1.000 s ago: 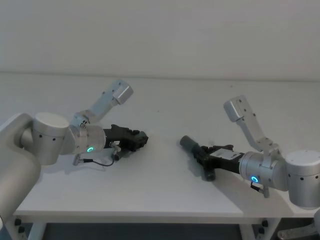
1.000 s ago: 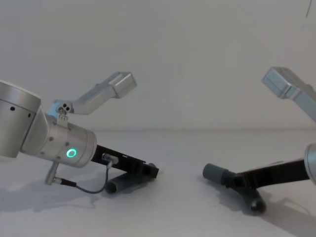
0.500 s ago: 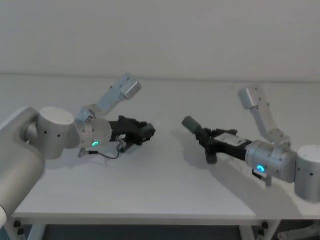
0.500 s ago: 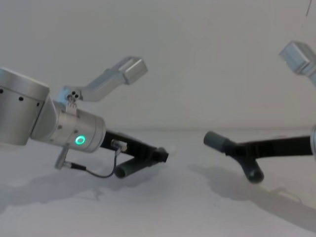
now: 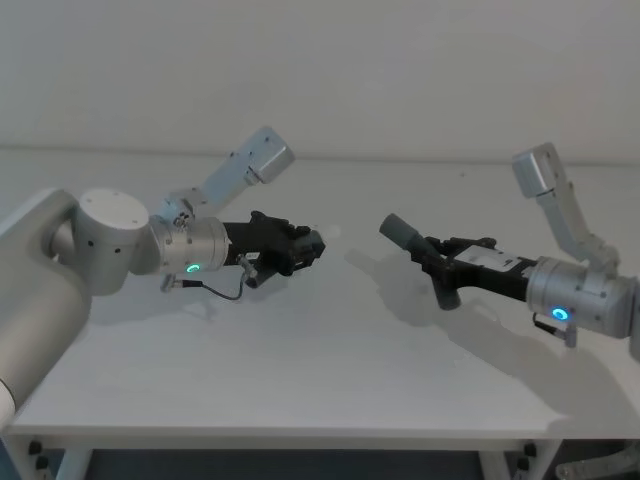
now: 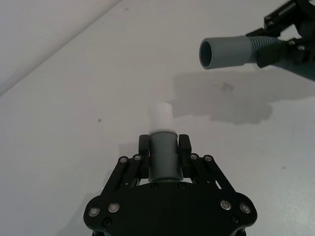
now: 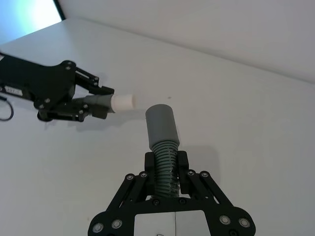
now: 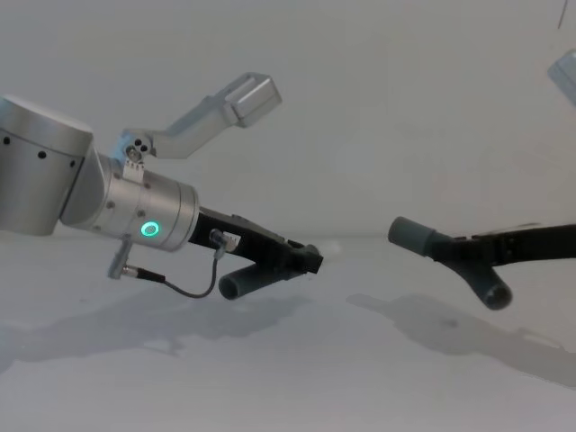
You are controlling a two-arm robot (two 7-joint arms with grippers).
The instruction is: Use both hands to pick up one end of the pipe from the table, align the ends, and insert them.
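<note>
**Jaws clenched on both pieces; ends apart**

Jaws of the left gripper (image 6: 164,147): clenched on the grey body of the left piece (image 6: 163,162), one finger on each side. Ahead of the jaws the piece ends in a short white tip (image 6: 160,116). Behind and below them, in the chest view, its other end (image 8: 236,286) slopes down with an open mouth.

Jaws of the right gripper (image 7: 167,161): clenched on the ribbed middle of the right piece (image 7: 166,151). Ahead of the jaws stands the smooth grey sleeve (image 7: 162,125), wider than the ribbed part. Behind the jaws, in the chest view, the piece bends down to a second open end (image 8: 493,290).

Between the two sets of jaws: the tip and the sleeve point toward each other across a clear gap and do not touch. From the left wrist, the sleeve's round mouth (image 6: 210,52) is open toward the tip but lies off the tip's axis, so the two are not lined up.

Below the jaws: both pieces are held clear of the table (image 5: 300,380). Neither rests on it, and each casts a shadow (image 8: 432,317) on the white surface beneath.

Behind the jaws: the left arm (image 5: 120,240) reaches in from the left with a green ring (image 5: 193,268) lit. The right arm (image 5: 590,300) reaches in from the right with a bluish ring (image 5: 560,314) lit. Both grippers point inward at about the same height.
</note>
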